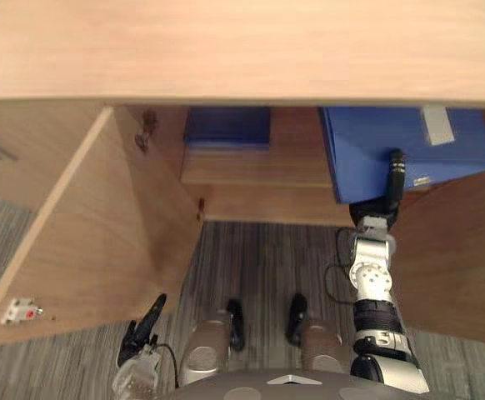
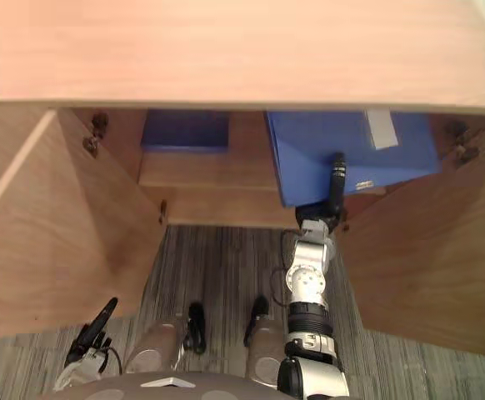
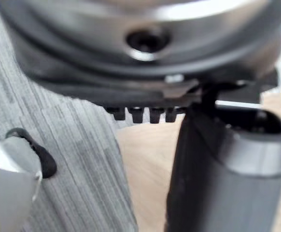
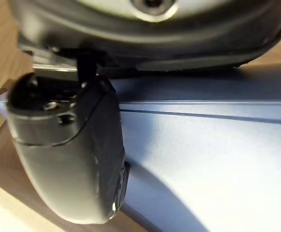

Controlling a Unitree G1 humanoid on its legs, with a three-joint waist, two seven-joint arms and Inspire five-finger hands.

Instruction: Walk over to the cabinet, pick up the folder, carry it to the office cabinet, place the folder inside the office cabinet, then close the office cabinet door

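Observation:
The blue folder (image 1: 376,150) with a white label lies tilted at the right of the open office cabinet, its front edge sticking out past the shelf (image 1: 259,175). My right hand (image 1: 395,179) is shut on that front edge, the thumb lying on top of the cover. The right wrist view shows the thumb (image 4: 73,159) pressed on the blue cover (image 4: 208,145); the fingers beneath are hidden. My left hand (image 1: 141,332) hangs low at my left side, open and holding nothing, beside the left door.
The cabinet's wooden top (image 1: 242,50) spans the upper view. Its left door (image 1: 84,242) and right door (image 1: 459,258) both stand open towards me. A second blue folder (image 1: 226,127) lies flat inside at the back left. Striped grey carpet (image 1: 259,258) lies between the doors.

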